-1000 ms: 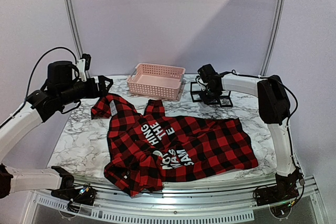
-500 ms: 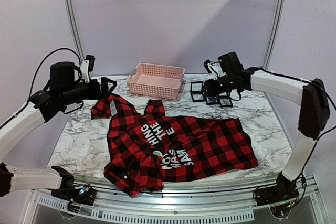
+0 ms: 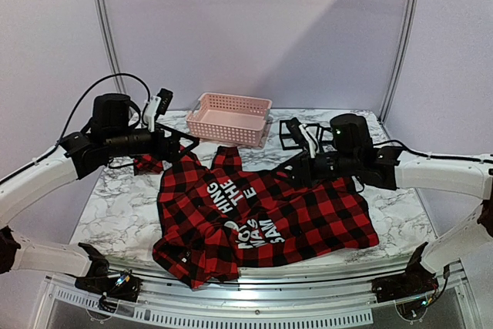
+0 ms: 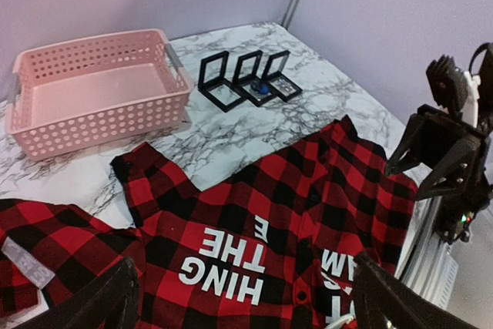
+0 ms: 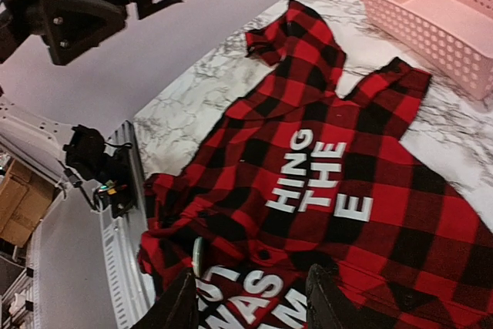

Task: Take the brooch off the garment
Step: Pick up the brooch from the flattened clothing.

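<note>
White print on the shirt
It read "HING THE E", then "WAS" at a fold; the label was illegible.

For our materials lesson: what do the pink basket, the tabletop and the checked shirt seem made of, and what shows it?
Pink basket: probably moulded plastic, matt, with regular holes.
Tabletop: grey-veined marble look; stone or printed film, cannot tell.
Shirt: soft woven cloth, perhaps flannel; it wrinkles and folds.
</note>
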